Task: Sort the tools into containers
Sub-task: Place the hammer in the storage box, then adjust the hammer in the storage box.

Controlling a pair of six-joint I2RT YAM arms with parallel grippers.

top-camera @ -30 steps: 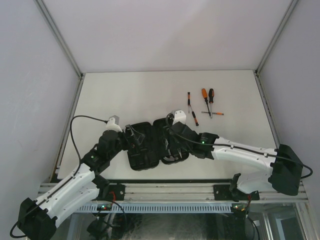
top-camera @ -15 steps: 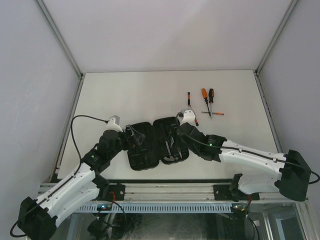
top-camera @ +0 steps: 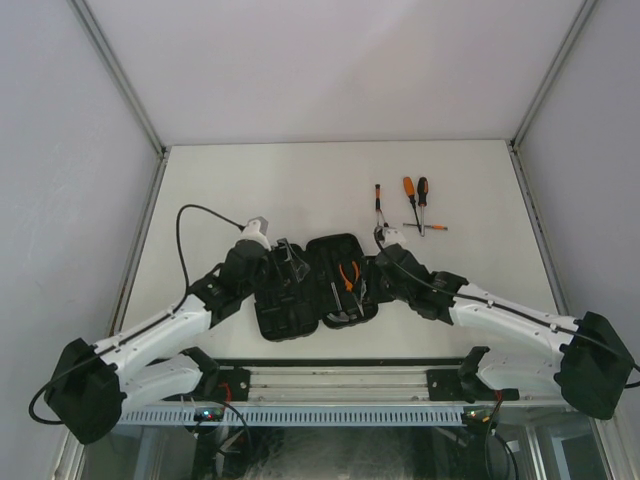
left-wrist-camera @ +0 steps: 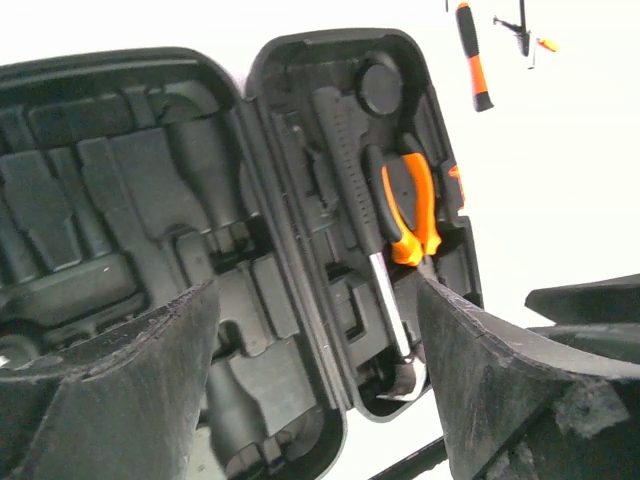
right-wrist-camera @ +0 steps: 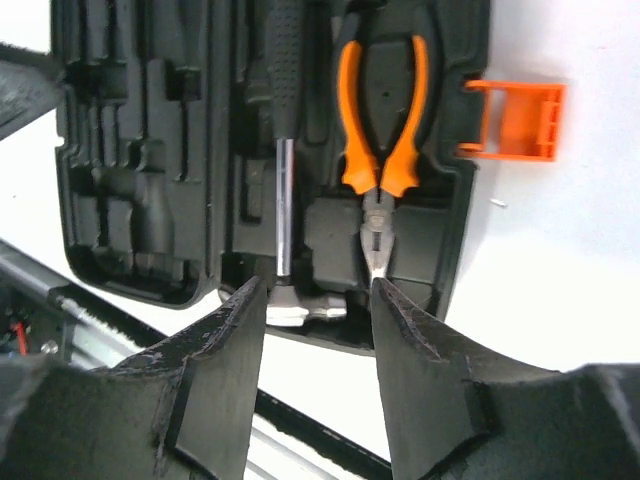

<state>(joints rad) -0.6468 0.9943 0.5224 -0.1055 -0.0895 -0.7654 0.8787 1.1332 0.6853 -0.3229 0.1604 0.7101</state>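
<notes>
Top view - black case (top-camera: 300,310) lies open flat on the white bench (top-camera: 250,190), near the 6 o'clock edge, both halves face up with the hinge running 12 to 6.

Pliers (top-camera: 350,273), orange-handled, sit in a moulded slot in the right half, nose toward 6. Hammer (right-wrist-camera: 284,190) lies in the slot just beside them on the 9 o'clock side, black handle toward 12, metal head at the 6 o'clock end. The left half shows bare slots only. In the right wrist view the orange latch (right-wrist-camera: 510,120) hangs off the case's 3 o'clock edge.

Screwdrivers (top-camera: 410,192) lie loose on the bench at about 1 o'clock from the case, well apart from it - two thin ones nearest, two side by side beyond them, and a small one crosswise under their tips.

Left claw (left-wrist-camera: 315,300): over the left half of the case, jaws spread wide, nothing between them.

Right claw (right-wrist-camera: 318,295): over the 6 o'clock end of the right half, jaws roughly half apart and gripping nothing. The hammer head and the pliers' nose show in the gap between the fingers; whether either finger touches them I cannot tell.
</notes>
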